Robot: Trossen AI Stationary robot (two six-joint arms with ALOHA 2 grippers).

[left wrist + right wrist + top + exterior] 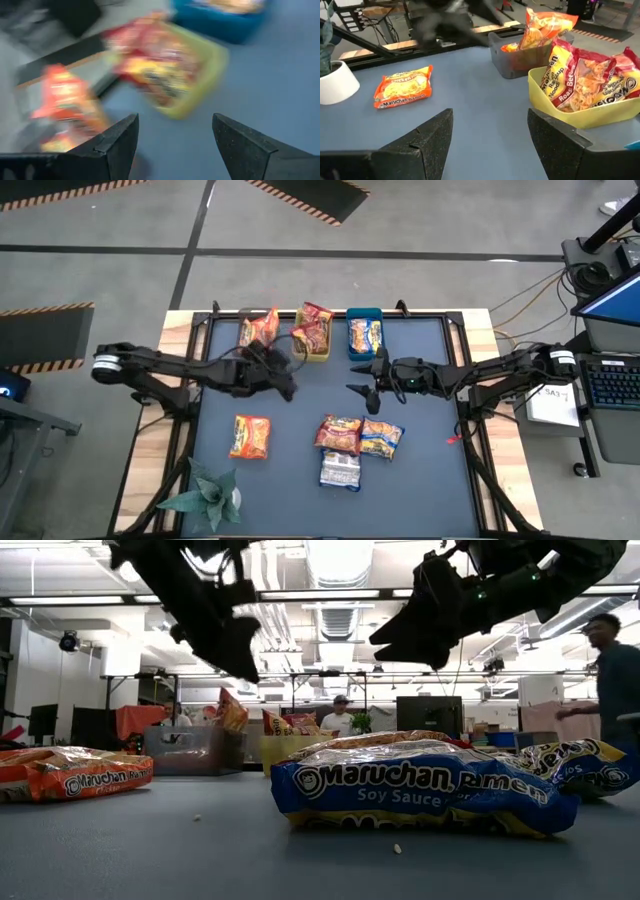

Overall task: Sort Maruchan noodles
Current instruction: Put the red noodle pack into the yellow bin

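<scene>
Three bins stand along the far edge. The grey bin (256, 333) holds orange Maruchan noodles packets (544, 26), the yellow bin (314, 338) holds red ones (580, 75), and the blue bin (364, 332) holds a blue-and-yellow one. On the table lie an orange packet (250, 436), a red one (338, 433), a blue-and-yellow one (381, 437) and a silvery one (340, 470). My left gripper (289, 383) hangs open and empty above the table, just in front of the grey and yellow bins. My right gripper (359, 378) hangs open and empty in front of the blue bin.
A green plant in a white pot (207, 495) stands at the near left corner. The table's middle, between the two grippers and the loose packets, is bare. People stand in the room beyond the far edge (610, 680).
</scene>
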